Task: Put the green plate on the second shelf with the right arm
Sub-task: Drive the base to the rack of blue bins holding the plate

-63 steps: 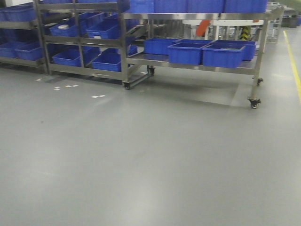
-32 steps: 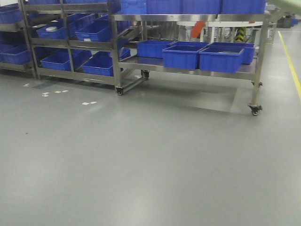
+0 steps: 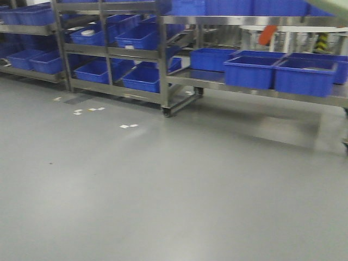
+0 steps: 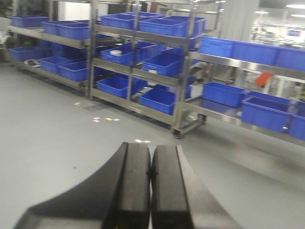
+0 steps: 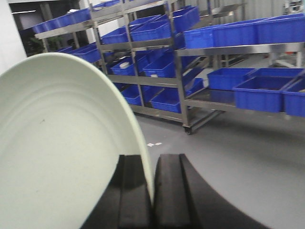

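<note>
The green plate (image 5: 57,143) fills the left half of the right wrist view, tilted on edge. My right gripper (image 5: 152,160) is shut on its rim, one black finger on each side. A pale sliver of the green plate (image 3: 329,7) shows at the top right corner of the front view. My left gripper (image 4: 151,149) is shut with nothing between its fingers, held above the grey floor. Steel shelf racks (image 3: 161,60) with several tiers stand ahead across open floor, well away from both grippers.
Blue bins (image 3: 248,70) fill the rack tiers and a low wheeled steel trolley (image 3: 261,91) on the right. A rack caster (image 3: 166,112) stands at the front corner. White paper scraps (image 3: 129,126) lie on the grey floor.
In the front view the racks and trolley have slid to the right and look slightly nearer than half a second ago; the picture is blurred by motion.
</note>
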Controlling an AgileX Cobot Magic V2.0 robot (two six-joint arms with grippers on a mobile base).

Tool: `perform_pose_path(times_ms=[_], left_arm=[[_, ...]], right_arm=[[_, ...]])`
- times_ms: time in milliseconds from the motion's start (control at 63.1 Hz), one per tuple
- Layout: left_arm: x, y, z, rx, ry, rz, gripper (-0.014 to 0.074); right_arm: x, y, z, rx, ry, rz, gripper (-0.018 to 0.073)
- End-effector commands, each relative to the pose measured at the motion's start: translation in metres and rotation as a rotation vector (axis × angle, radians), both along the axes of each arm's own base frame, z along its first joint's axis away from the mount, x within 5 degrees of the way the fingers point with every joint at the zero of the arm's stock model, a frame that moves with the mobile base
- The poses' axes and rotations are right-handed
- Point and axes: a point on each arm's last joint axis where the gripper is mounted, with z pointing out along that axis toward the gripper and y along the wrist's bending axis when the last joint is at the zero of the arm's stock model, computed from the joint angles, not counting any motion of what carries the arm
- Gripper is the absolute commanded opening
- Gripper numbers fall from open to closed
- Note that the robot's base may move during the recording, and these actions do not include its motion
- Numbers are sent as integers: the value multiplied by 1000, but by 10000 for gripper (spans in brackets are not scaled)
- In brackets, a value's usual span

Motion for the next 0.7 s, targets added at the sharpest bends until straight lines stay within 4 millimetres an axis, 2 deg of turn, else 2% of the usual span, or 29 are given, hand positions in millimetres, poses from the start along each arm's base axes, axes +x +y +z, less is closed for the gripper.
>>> perform_pose_path(times_ms=[0,681], left_arm=[[0,0,-6,-8,-55,1,130],[0,0,-6,-8,-55,1,130]], right_arm=[[-2,4,16,4,-97,42,57],[-2,3,15,4,-93,39,57]])
